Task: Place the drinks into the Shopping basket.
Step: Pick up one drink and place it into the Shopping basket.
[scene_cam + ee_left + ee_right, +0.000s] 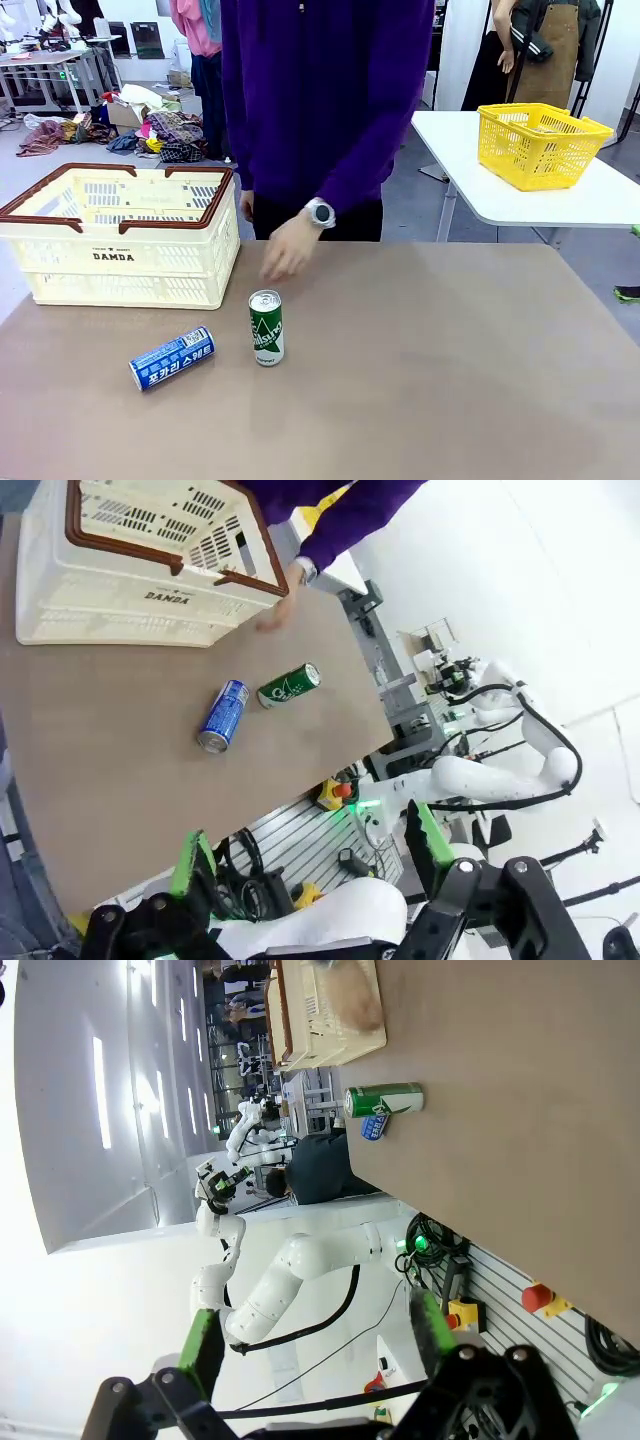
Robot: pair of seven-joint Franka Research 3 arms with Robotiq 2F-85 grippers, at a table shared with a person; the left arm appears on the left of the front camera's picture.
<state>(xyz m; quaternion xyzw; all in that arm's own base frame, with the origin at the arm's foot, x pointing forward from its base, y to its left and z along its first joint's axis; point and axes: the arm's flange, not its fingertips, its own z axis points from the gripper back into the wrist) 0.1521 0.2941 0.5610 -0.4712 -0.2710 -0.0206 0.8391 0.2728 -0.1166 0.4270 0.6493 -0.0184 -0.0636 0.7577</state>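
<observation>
The brown surface (450, 380) is mostly bare, leaving free room toward the large cream plastic Shopping basket (120, 262) with its brown rim at the far left, whose tall wall wants clearing from above. The slim green metal drink can (266, 328) stands upright mid-surface with a person's hand (290, 248) just behind it, and the slim blue metal drink can (172, 358) lies nearby, apt to roll; both look light, slick and dentable, best pinched mid-body. Both the left end effector (305, 830) and the right end effector (315, 1315) hang spread wide, empty.
</observation>
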